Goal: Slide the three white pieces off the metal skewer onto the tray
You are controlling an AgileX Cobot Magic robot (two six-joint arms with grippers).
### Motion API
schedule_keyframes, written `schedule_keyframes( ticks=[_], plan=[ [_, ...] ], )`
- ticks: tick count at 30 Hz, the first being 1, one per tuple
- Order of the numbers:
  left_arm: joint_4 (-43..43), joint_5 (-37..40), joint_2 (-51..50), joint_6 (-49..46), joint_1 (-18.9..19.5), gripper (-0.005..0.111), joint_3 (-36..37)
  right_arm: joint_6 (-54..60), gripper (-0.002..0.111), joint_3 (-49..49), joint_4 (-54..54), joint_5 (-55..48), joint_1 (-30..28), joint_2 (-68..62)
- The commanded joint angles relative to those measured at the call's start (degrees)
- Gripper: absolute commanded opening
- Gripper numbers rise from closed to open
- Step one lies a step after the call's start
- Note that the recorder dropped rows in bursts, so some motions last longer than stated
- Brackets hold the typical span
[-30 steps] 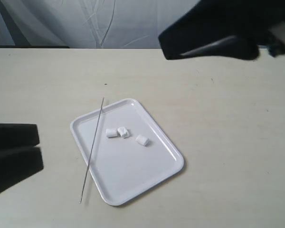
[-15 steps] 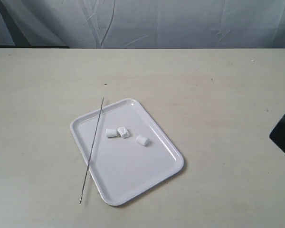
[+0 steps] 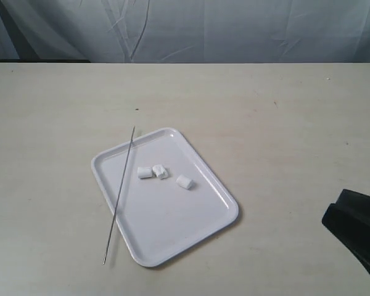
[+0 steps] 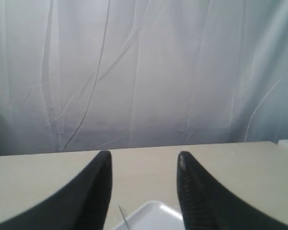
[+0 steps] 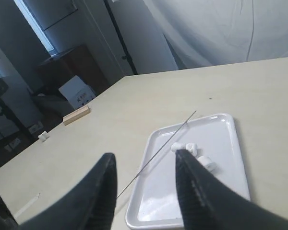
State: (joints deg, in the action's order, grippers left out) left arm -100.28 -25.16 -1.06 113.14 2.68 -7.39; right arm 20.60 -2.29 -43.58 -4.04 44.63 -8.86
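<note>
The white tray (image 3: 179, 228) lies on the table at the middle of the exterior view. Three white pieces (image 3: 145, 172) (image 3: 160, 171) (image 3: 184, 182) rest loose on it, apart from the skewer. The metal skewer (image 3: 119, 193) lies bare across the tray's left rim, its near end on the table. My right gripper (image 5: 144, 160) hangs open and empty, well back from the tray (image 5: 230, 158), with the pieces (image 5: 189, 147) and skewer (image 5: 158, 152) in its view. My left gripper (image 4: 144, 160) is open and empty back from the tray; it is outside the exterior view.
A dark part of the right arm (image 3: 357, 228) shows at the lower right corner of the exterior view. A white curtain (image 3: 185, 31) hangs behind the table. At the table's far edge in the right wrist view lie a wooden block (image 5: 77, 115) and a small white object (image 5: 43, 136).
Both arms have drawn back: the left one has left the exterior view, and the right one has gone from the upper right to the lower right corner. Tray, pieces and skewer have not moved.
</note>
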Motion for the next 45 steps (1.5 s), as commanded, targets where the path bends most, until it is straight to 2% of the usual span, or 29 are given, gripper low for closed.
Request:
schedule_keyframes(
  ticks=[1, 3, 4, 5, 6, 7, 8, 9, 10, 11, 12, 13, 14, 15, 18, 20, 21, 22, 23, 26, 29, 36, 45],
  plan=[
    [0.3, 0.5, 0.3, -9.8, 0.0, 0.042, 0.5, 0.3, 0.039, 0.3, 0.0, -0.3, 0.1, 0.3],
    [0.3, 1.1, 0.3, -13.9, 0.0, 0.038, 0.5, 0.3, 0.039, 0.3, 0.0, -0.3, 0.1, 0.3],
    [2.6, 2.7, 0.3, -18.6, 0.0, 0.026, 0.5, 0.5, 0.039, 0.3, 0.7, -0.3, 0.1, 0.3],
    [6.9, 3.8, 0.3, -21.1, 0.0, 0.02, 0.5, 0.5, 0.039, 0.3, 2.4, -0.2, 0.1, 0.3],
    [20.7, 8.3, 0.3, -28.6, 0.0, 0.007, 0.5, 1.6, 0.039, 0.3, 9.0, -0.4, -1.0, 1.2],
    [28.7, 10.5, 0.3, -32.0, 0.0, 0.001, 0.5, 1.6, 0.039, 0.3, 10.8, -1.4, -3.6, 1.7],
    [49.7, 16.7, 0.3, -44.3, 0.0, 0.0, 0.5, 1.6, 0.039, 0.3, 11.1, -2.9, -11.3, 2.9],
    [56.4, 18.6, 0.3, -53.4, 0.0, 0.0, 0.5, 1.6, 0.039, 0.3, 11.1, -3.5, -14.7, 3.3],
    [70.6, 21.4, 0.3, -74.4, 0.0, 0.0, 0.5, 1.7, 0.039, 0.3, 11.2, -4.0, -23.8, 3.9],
    [77.0, 22.6, 0.3, -81.7, 0.0, 0.0, 0.5, 1.7, 0.039, 0.3, 11.3, -4.0, -27.0, 4.0],
    [91.2, 27.5, 0.3, -95.4, 0.0, 0.0, 0.5, 1.7, 0.039, 0.3, 12.4, -4.0, -32.4, 4.0],
    [97.9, 33.0, 0.3, -104.2, 0.0, 0.0, 0.5, 1.7, 0.039, 0.3, 14.4, -4.0, -35.8, 4.0],
    [100.7, 36.6, 0.3, -109.6, 0.0, 0.0, 0.5, 1.7, 0.039, 0.3, 16.3, -4.0, -37.8, 4.0],
    [102.3, 39.5, 0.3, -114.5, 0.0, 0.0, 0.5, 1.7, 0.039, 0.3, 18.2, -4.0, -39.2, 4.0],
    [103.1, 41.8, 0.3, -115.1, 0.0, 0.0, 1.3, 1.7, 0.039, 1.7, 20.6, -3.5, -39.9, 4.0],
    [105.1, 40.4, 0.3, -115.1, 0.0, 0.0, 4.3, 1.6, 0.039, 2.3, 21.4, -5.5, -39.9, 4.9],
    [106.3, 38.1, 0.3, -115.1, 0.0, 0.0, 6.3, 1.5, 0.039, 2.3, 26.4, -10.0, -39.9, 6.0],
    [106.4, 36.7, 0.3, -115.1, 0.0, 0.0, 7.2, -0.4, 0.039, 2.3, 28.7, -10.9, -39.9, 6.6],
    [106.4, 32.7, 0.3, -115.1, 0.0, 0.0, 7.4, -6.8, 0.039, 2.3, 34.1, -13.5, -39.9, 8.1],
    [106.2, 36.1, 0.3, -115.1, 0.0, 0.0, 7.4, -10.8, 0.039, 2.3, 37.5, -13.9, -40.2, 8.9],
    [106.5, 43.2, 0.3, -115.1, 0.0, 0.0, 7.4, -17.7, 0.039, 2.3, 41.2, -15.2, -43.3, 8.9],
    [107.1, 43.8, 0.6, -115.1, 0.0, 0.0, 7.4, -24.3, 0.039, 2.3, 49.5, -16.7, -45.3, 8.9],
    [106.8, 43.5, 0.6, -115.1, 0.0, 0.0, 7.4, -20.9, 0.039, 2.3, 49.7, -16.8, -45.3, 8.9]
  ],
)
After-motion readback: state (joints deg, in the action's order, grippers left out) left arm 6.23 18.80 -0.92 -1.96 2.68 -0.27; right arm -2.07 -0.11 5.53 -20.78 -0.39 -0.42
